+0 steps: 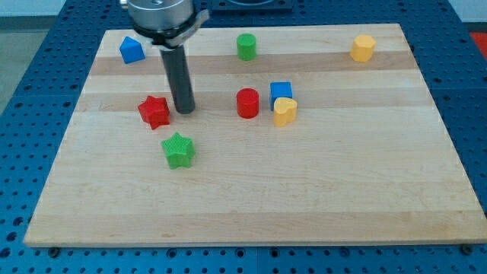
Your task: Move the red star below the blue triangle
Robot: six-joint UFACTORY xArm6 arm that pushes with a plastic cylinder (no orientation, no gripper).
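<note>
The red star (154, 112) lies on the wooden board at the view's left of centre. The blue triangle (132, 50) sits near the board's top left corner, above the red star and slightly to its left. My tip (184, 110) stands just to the right of the red star, very close to its right edge; I cannot tell if it touches. The rod rises from there to the arm's mount at the view's top.
A green star (179, 150) lies below and right of the red star. A red cylinder (247, 103), a blue cube (281, 93) and a yellow heart (284, 111) cluster at centre. A green cylinder (246, 46) is at top centre, a yellow block (363, 48) at top right.
</note>
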